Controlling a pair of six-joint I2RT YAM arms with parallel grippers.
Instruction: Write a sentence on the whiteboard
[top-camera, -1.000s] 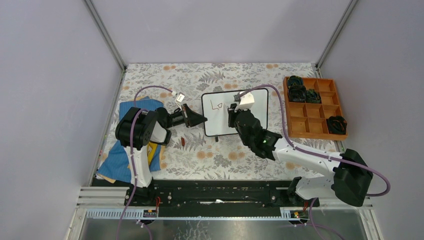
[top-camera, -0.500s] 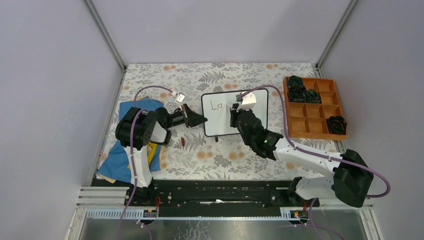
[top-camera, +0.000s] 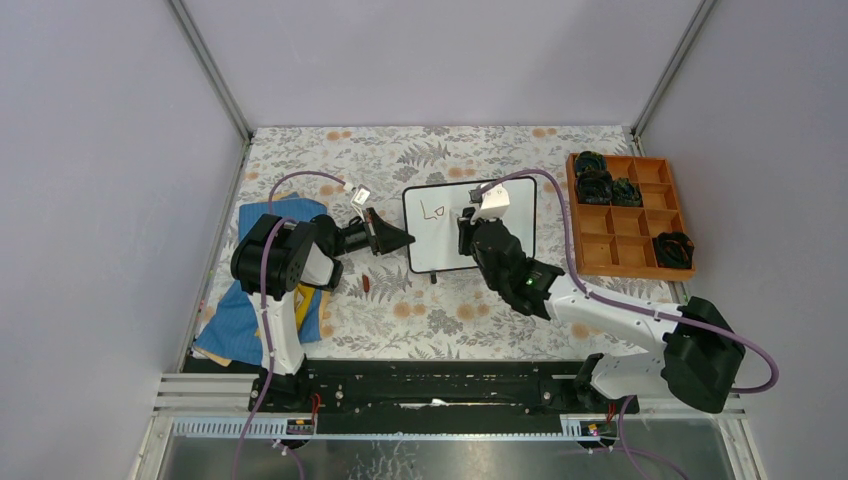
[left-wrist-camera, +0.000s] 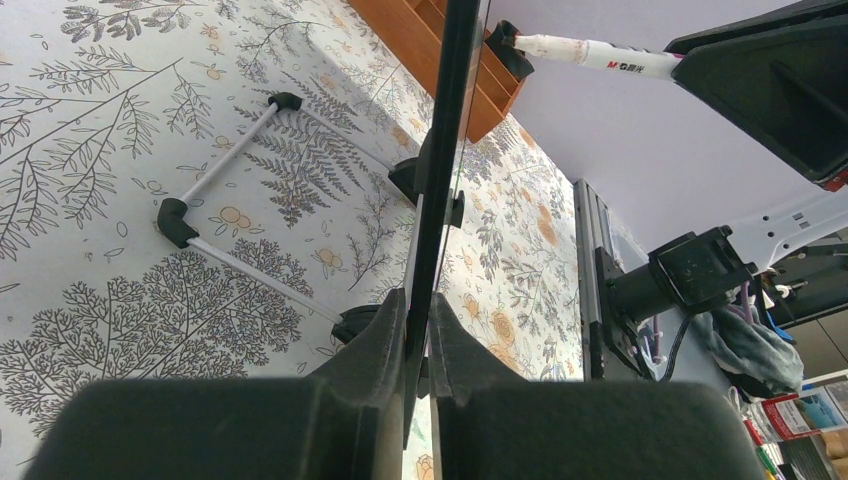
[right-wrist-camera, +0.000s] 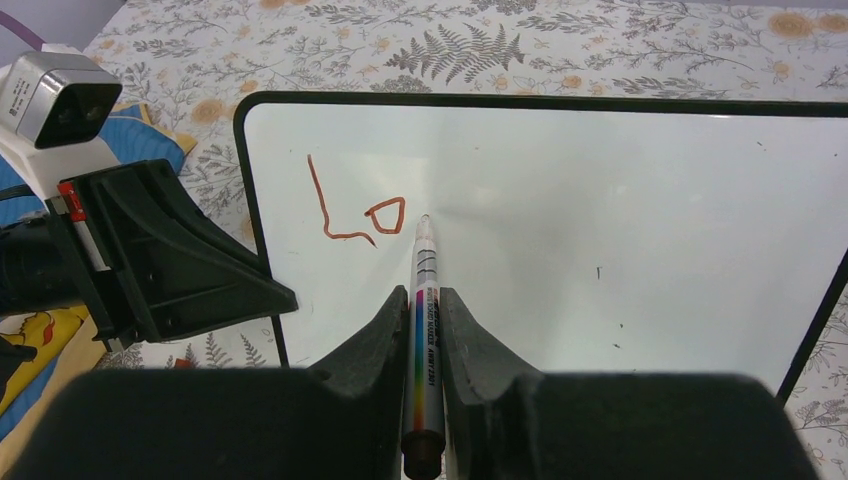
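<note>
- Jaws of the left gripper (left-wrist-camera: 418, 312) are clenched on the left edge of the whiteboard (top-camera: 445, 245), one finger on each face of the thin black frame. This grip braces the board against the writing pressure.
- A blue cloth (top-camera: 232, 322) lies on the table (top-camera: 400, 320) beside the left arm, well apart from the board.
- The whiteboard sits at mid-table between the two grippers. It is propped at a steep tilt.
- Handling, as a judgement: the board looks light and stiff, with a glossy, slippery face. It will probably slide or rock under a pen stroke unless it is held. Take hold at the frame edge, clear of the writing area; a grip on the face would smear fresh ink.
- The sentence (right-wrist-camera: 355, 212) so far reads "Lo", in thin red-brown strokes at the upper left of the board. Most of it remains to be written.
- The right gripper (right-wrist-camera: 418, 300) is closed on a marker (right-wrist-camera: 424, 290), which runs lengthwise between its fingers with the tip forward. The tip stands just right of the "o"; contact with the surface cannot be confirmed.
- A compartmented wooden tray (top-camera: 612, 268) holding dark items stands near the board's right edge and plays no part in the work.
</note>
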